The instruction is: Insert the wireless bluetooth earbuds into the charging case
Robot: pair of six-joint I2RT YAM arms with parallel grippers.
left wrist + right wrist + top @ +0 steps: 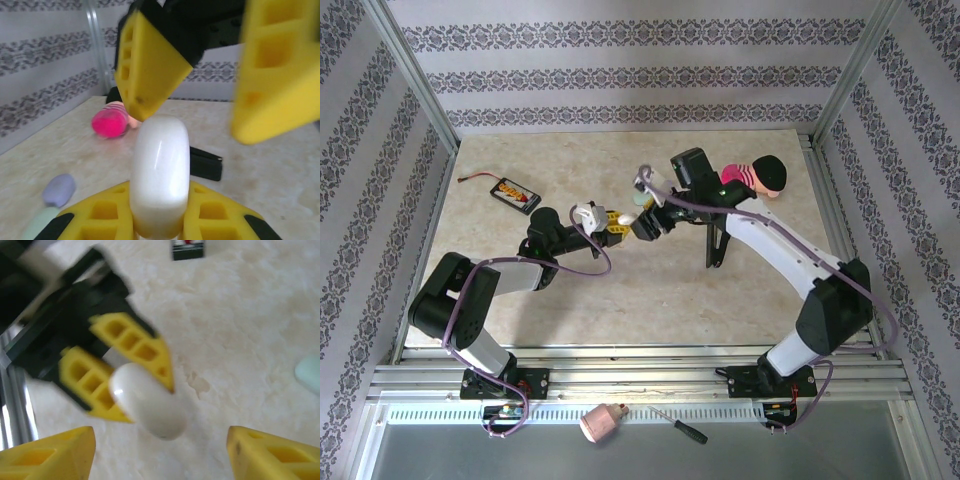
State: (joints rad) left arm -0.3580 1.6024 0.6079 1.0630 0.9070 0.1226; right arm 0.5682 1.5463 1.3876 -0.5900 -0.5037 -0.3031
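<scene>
My left gripper (160,192) is clamped tight on the white charging case (160,160), pinching its lower end so the rounded upper end stands free beyond the fingertips. I read that as a presenting hold: the case is off the table and pointed at the other arm, leaving the free end clear to be worked on. I see no open lid and no seam, so I take it to be closed.

Just past the case, my right gripper (192,124) faces it nose to nose. Its fingers (150,70) are spread wide, one on each side of the case's top and touching nothing. That looks like a line-up for the lid, which has to open before any bud goes in.

Down on the table, low and to the left of the left gripper, lie a lilac piece (59,189) and a mint-green piece (40,222), close together. They could be the earbuds or other cases; I cannot tell which, and neither gripper carries one.

Farther out beyond the case sit a black block (205,164) and a pink toy (110,121), both clear of the work. A small flat pack with wire leads (515,193) lies well off to the left arm's far side.
</scene>
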